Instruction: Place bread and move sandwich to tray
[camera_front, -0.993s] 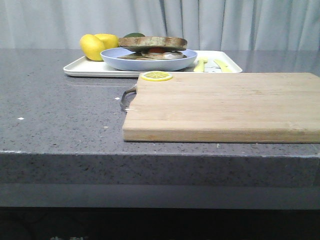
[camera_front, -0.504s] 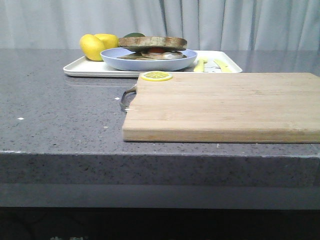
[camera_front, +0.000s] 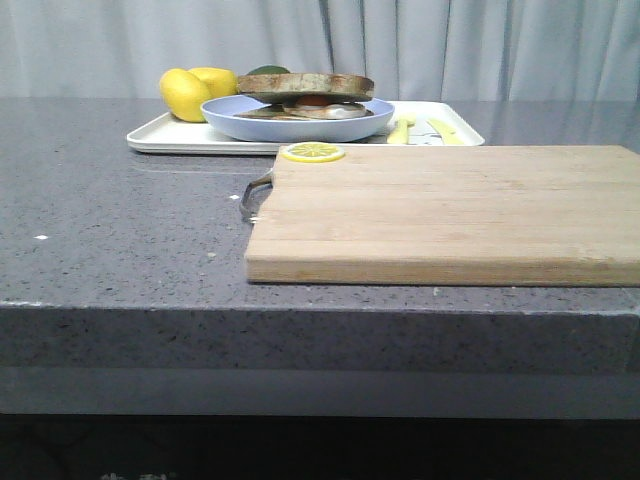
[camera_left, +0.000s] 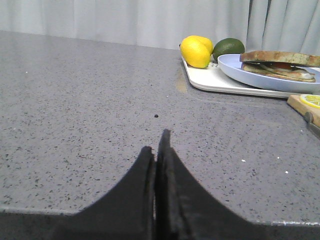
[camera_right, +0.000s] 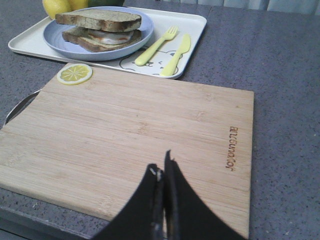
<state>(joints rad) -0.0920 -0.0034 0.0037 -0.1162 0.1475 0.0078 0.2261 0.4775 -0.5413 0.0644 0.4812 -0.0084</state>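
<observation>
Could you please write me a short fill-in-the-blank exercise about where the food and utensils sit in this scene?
1. The sandwich sits on a round pale blue ____.
2. That blue dish rests on the white tray, beside a yellow-green fork and ____.
3. The lemon slice lies on a corner of the wooden ____.
4. Both end effectors, left and right, are ____ and hold nothing.

Missing words: plate; knife; cutting board; shut
</observation>
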